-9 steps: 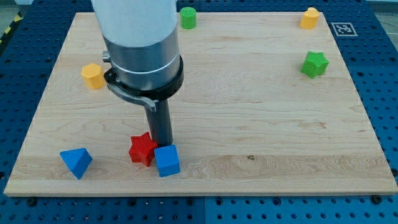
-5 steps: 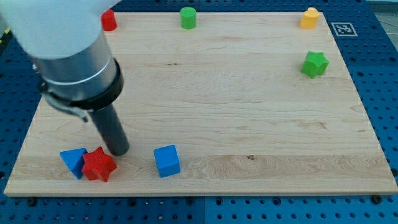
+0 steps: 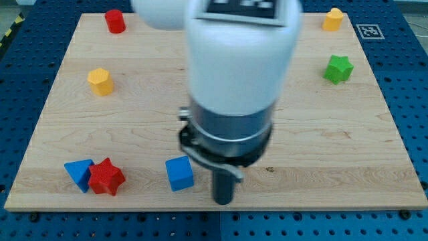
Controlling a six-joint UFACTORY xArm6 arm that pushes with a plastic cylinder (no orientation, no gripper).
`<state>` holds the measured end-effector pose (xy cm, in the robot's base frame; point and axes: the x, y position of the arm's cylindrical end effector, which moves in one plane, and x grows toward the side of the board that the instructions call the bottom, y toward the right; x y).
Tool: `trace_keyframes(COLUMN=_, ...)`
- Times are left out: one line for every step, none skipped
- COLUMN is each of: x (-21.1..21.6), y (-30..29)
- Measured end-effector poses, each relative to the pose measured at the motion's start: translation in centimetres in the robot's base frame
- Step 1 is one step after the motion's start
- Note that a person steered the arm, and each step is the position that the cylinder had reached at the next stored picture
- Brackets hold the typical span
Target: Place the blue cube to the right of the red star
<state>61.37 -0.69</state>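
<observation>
The blue cube (image 3: 180, 173) lies near the view's bottom, left of centre. The red star (image 3: 106, 177) lies well to its left, touching a blue pyramid-like block (image 3: 79, 174) on the star's left side. My tip (image 3: 223, 200) rests on the board close to the bottom edge, just right of and slightly below the blue cube, with a small gap between them. The arm's white and grey body (image 3: 234, 80) rises above it and hides the board's middle.
A yellow block (image 3: 100, 81) lies at the left. A red cylinder (image 3: 115, 21) is at the top left. A yellow block (image 3: 332, 19) is at the top right, a green star (image 3: 338, 68) below it. The board's bottom edge (image 3: 214, 209) runs just under my tip.
The red star was pushed left against the blue pyramid block. My tip then swung from beside the star to the right side of the blue cube. The cube has not moved.
</observation>
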Motion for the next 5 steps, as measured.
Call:
trace_keyframes(x=-3.5, y=-2.9)
trace_keyframes(x=-7.4, y=-5.2)
trace_keyframes(x=-8.1, y=-7.9)
trace_keyframes(x=-6.8, y=-5.1)
trace_keyframes(x=-2.4, y=-4.9)
